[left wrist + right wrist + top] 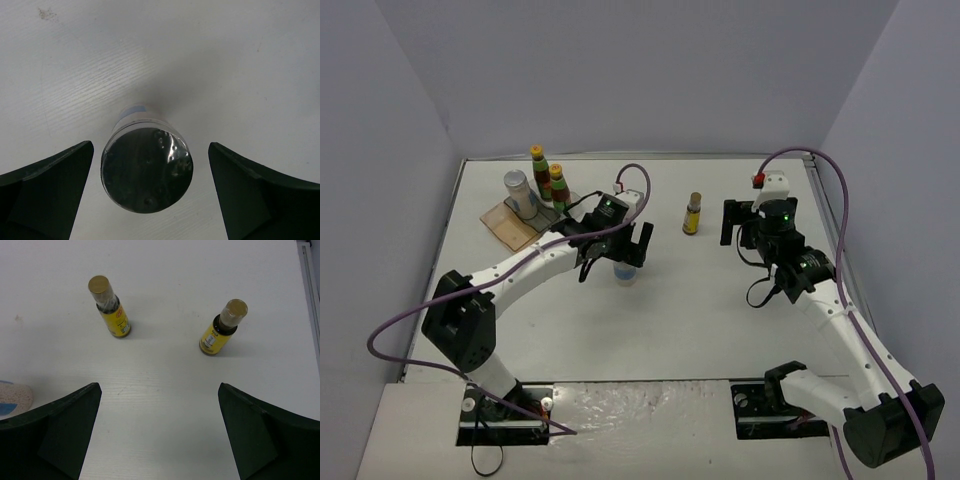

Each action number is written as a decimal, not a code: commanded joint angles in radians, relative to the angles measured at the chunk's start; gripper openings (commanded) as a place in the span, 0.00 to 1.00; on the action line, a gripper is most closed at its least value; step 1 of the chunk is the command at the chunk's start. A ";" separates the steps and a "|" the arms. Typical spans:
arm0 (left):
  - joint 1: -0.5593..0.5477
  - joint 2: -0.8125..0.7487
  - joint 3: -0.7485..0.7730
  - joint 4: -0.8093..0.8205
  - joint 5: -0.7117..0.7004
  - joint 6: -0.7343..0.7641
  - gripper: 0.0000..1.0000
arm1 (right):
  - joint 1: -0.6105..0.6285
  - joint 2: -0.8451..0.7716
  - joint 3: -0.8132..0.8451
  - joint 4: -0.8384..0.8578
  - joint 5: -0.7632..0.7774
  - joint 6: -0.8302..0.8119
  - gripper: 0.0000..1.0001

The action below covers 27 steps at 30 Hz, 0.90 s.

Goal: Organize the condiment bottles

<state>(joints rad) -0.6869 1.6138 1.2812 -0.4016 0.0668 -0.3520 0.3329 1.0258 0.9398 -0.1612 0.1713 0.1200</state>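
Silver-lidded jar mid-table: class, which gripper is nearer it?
Left. The left gripper hangs open directly above the jar, a finger each side; the right gripper is far off to its right.

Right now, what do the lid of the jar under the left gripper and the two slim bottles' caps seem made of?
Jar lid: probably metal, glossy, with mirror-like glints. Left cap and right cap: dull gold-brown, smooth; plastic or metal, hard to tell.

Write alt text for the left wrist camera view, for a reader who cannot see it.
Seen from above, a pale jar with a dark, shiny round lid stands upright on the white table, centred between the two dark fingers of the open left gripper. There is a clear gap on each side, so neither finger touches it.
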 commanded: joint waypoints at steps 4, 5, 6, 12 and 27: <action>-0.008 0.024 0.073 -0.022 -0.051 0.000 0.78 | -0.018 0.039 0.019 0.049 -0.047 0.009 1.00; -0.008 0.027 0.076 -0.027 -0.052 -0.002 0.70 | -0.018 0.043 0.021 0.051 -0.049 0.009 1.00; -0.008 0.025 0.077 -0.032 -0.053 -0.004 0.62 | -0.018 0.046 0.021 0.052 -0.049 0.009 1.00; 0.008 -0.025 0.087 -0.091 -0.090 -0.008 0.17 | -0.024 0.049 0.024 0.054 -0.057 0.009 1.00; 0.418 -0.078 0.360 -0.270 -0.103 0.042 0.13 | -0.034 0.040 0.008 0.067 -0.087 0.009 1.00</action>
<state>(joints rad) -0.3587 1.5681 1.5088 -0.6774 -0.0169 -0.3397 0.3080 1.0771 0.9398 -0.1588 0.1015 0.1268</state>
